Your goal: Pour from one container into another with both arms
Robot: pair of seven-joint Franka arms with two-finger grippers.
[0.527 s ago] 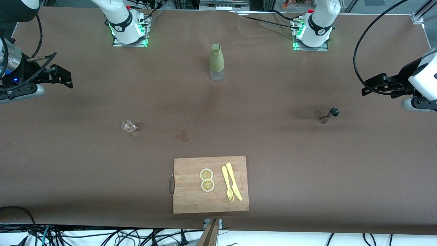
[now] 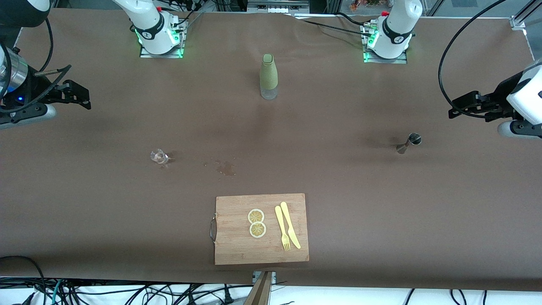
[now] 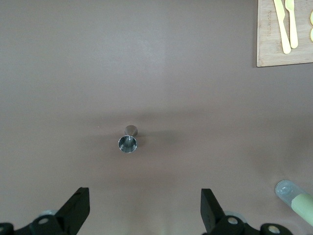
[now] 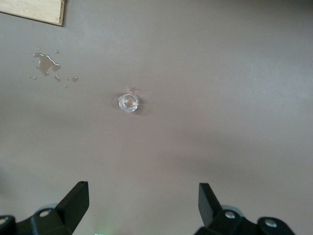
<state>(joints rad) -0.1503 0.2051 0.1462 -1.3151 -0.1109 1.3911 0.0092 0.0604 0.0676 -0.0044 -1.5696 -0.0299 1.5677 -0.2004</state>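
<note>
- Steel jigger [image 2: 408, 142], hourglass shape, upright on brown counter [image 2: 338, 178] toward left arm's end, open cone up, shiny.
- Clear glass cup [image 2: 159, 156], round, upright toward right arm's end; small liquid spill [image 2: 225, 167] beside it on the counter.
- Left tool [image 2: 463, 108] spread wide, empty, raised at the counter's edge, well apart from jigger.
- Right tool [image 2: 74, 96] spread wide, empty, raised at its counter edge.
- Green-sleeved bottle [image 2: 269, 76] mid-counter near bases; bamboo board [image 2: 237, 250] with lemon slices [image 2: 256, 223], yellow fork [image 2: 282, 228], knife [image 2: 290, 225] at near edge.

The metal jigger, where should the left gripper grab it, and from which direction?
Probably at the narrow waist of the jigger, descending from above with the open left gripper straddling it. It stands upright and alone, and the flaring cones should keep it from slipping.
</note>
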